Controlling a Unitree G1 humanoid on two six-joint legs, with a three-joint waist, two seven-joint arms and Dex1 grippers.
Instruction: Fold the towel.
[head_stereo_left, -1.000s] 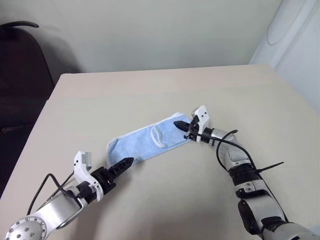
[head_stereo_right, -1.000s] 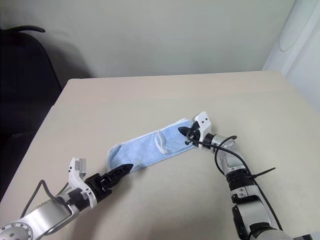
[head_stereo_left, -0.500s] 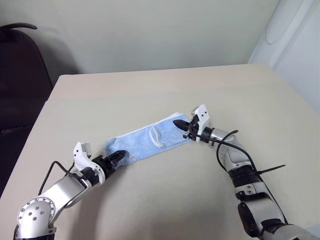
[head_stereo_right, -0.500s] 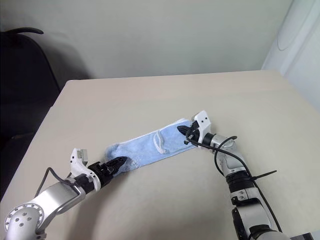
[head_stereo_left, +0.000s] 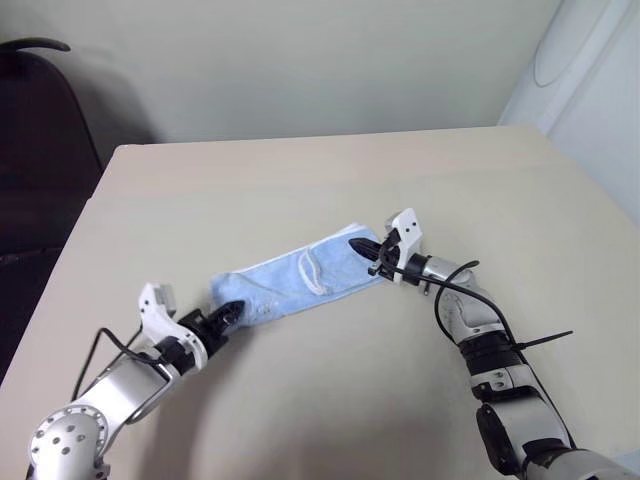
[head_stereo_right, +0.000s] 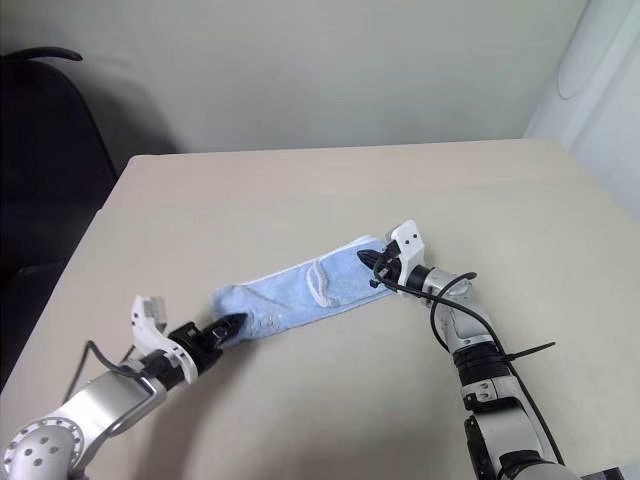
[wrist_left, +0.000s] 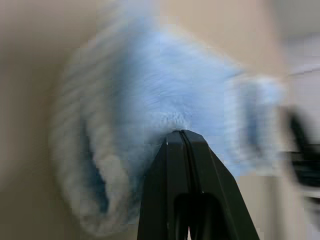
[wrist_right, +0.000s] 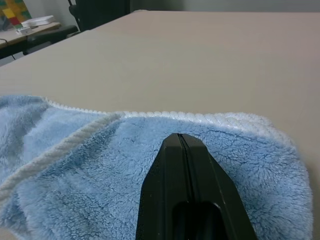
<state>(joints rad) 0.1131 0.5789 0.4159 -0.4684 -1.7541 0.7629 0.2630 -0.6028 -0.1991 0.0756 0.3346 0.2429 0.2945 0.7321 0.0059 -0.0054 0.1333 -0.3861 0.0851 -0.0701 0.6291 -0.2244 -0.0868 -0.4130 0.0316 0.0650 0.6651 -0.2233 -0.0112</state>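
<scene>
Light-blue terry towel (head_stereo_left: 290, 283) with white stitched edging, already a long narrow strip, lies mid-counter, running 8 to 2 o'clock. Left gripper (head_stereo_left: 231, 311) clamped on 8 o'clock end, likely to carry it over. Right gripper (head_stereo_left: 362, 248), fingers pressed together, pins 2 o'clock end as anchor. Beige matte counter (head_stereo_left: 300, 190); pale wall at 12; dark chair (head_stereo_left: 40, 150) at 10.

Towel (head_stereo_left: 298, 279) lies on the table (head_stereo_left: 300, 180), stretched slantwise from near-left to far-right, about mid-table. My left gripper (head_stereo_left: 229, 312) is at its near-left end, my right gripper (head_stereo_left: 362, 248) at its far-right end, both touching it. Chair (head_stereo_left: 40, 150) stands off the table's far-left corner, wall behind the table's far edge
</scene>
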